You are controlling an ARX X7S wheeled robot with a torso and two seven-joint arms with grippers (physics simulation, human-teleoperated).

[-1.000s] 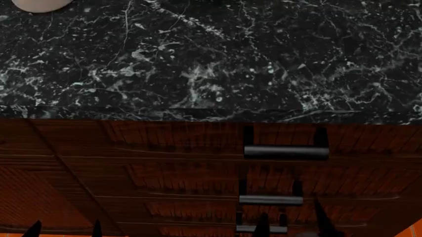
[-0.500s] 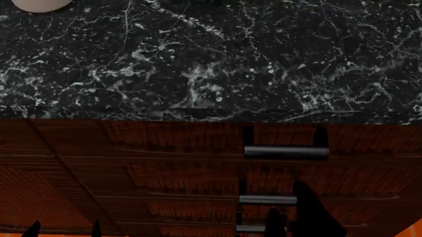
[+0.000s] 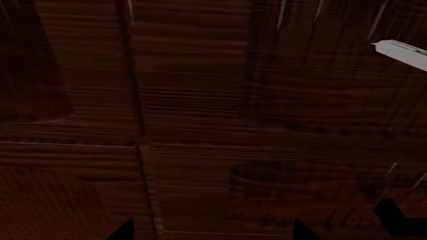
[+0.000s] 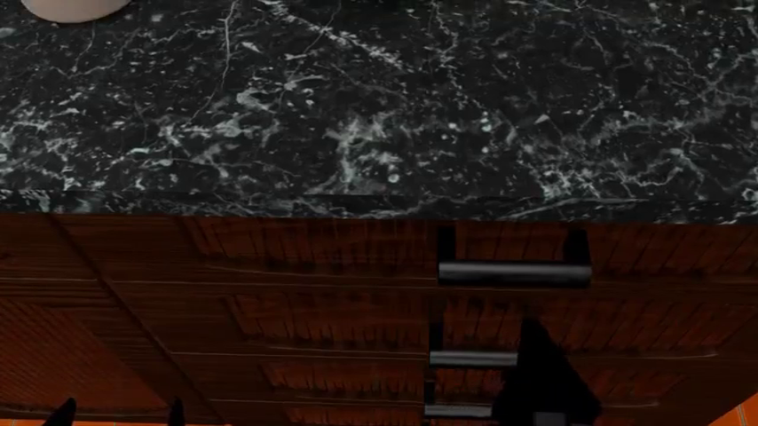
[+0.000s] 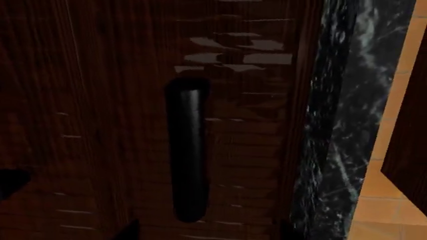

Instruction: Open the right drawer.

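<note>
Up with the right claw [image 5: 203,231], spread wide and gripping nothing, both tips only just peeking in at the edge of its own wrist view. Climbed a good way in the last second: began low by the bottom short handle [image 4: 456,411] with two fingers showing apart, and now reads in the head view as one dark wedge covering the right end of the middle short handle [image 4: 471,358]. Probably rolled over on the way too, going by that merged silhouette. Looks like a proper approach under way, though no grasp yet. Straight ahead of the tips, the grey bar handle [image 5: 187,150] of the right drawer [image 4: 319,248], lined up neatly between the two fingers but short of them, with no contact to report. In the head view, the same bar just above the wedge's point, near but apart. Drawer front flush with its neighbours, so seemingly shut and nothing done on the task proper. Just past the handle, on the far side from the claw, the black marble countertop [image 4: 355,106] overhanging the drawer's upper edge. Needs a push forward to seat the bar between the fingers, then a squeeze and a straight pull back. Well off to the other side, the left claw [image 4: 116,412], likewise open and empty, parked low against plain wood and unmoved throughout.
</note>
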